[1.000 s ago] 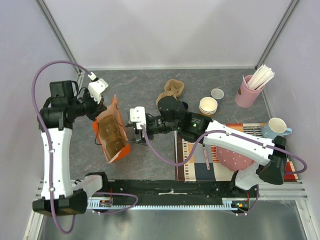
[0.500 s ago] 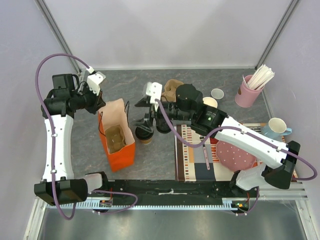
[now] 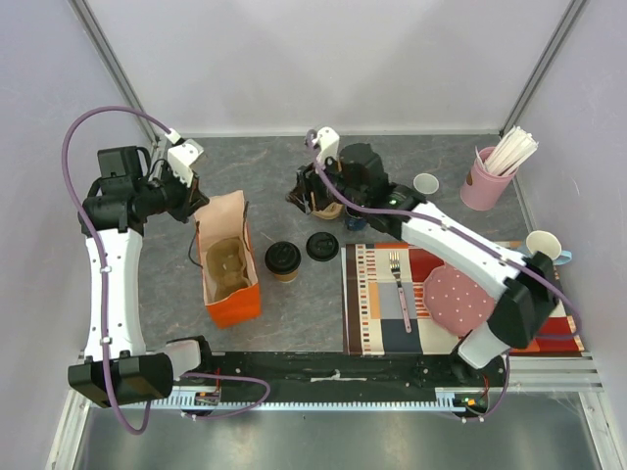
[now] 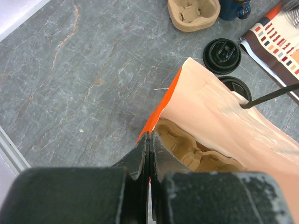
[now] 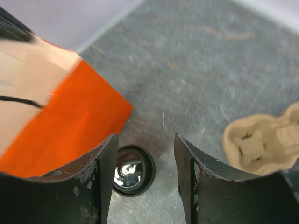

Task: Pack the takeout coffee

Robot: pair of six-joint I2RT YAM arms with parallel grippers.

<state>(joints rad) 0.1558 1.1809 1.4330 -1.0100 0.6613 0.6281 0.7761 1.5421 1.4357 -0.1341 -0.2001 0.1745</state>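
- Far left: the left gripper (image 4: 148, 151), pinched tight on the top edge of the orange paper bag (image 3: 231, 294), holding the mouth open.
- Down inside the bag: a brown cup tray (image 3: 223, 266), lying on the bottom, no cup seen in it.
- Just right of the bag, on the grey table (image 3: 255, 176): the takeout coffee (image 3: 283, 258), standing up straight, black lid on, touched by nothing, not yet packed.
- Close beside the coffee, but apart from it: a loose black lid (image 3: 321, 246), flat on the table.
- Farther back: the right gripper (image 5: 145, 140), fingers spread wide, nothing between them, hanging near a second cup tray (image 3: 333, 208).
- Off to the right: a striped mat (image 3: 372, 323) with a fork (image 3: 397, 266) and a pink plate (image 3: 458, 299), no part of this job.
- About the coffee: small, probably light if empty and heavier and sloshy if full; cannot tell which from here.
- Soft paper wall, easy to dent with a hard squeeze.
- Smooth plastic lid, likely slippery, likely to pop off if lifted by it.
- Best to take hold around the paper wall, below the lid, with a gentle squeeze, and keep upright all the way to the bag.
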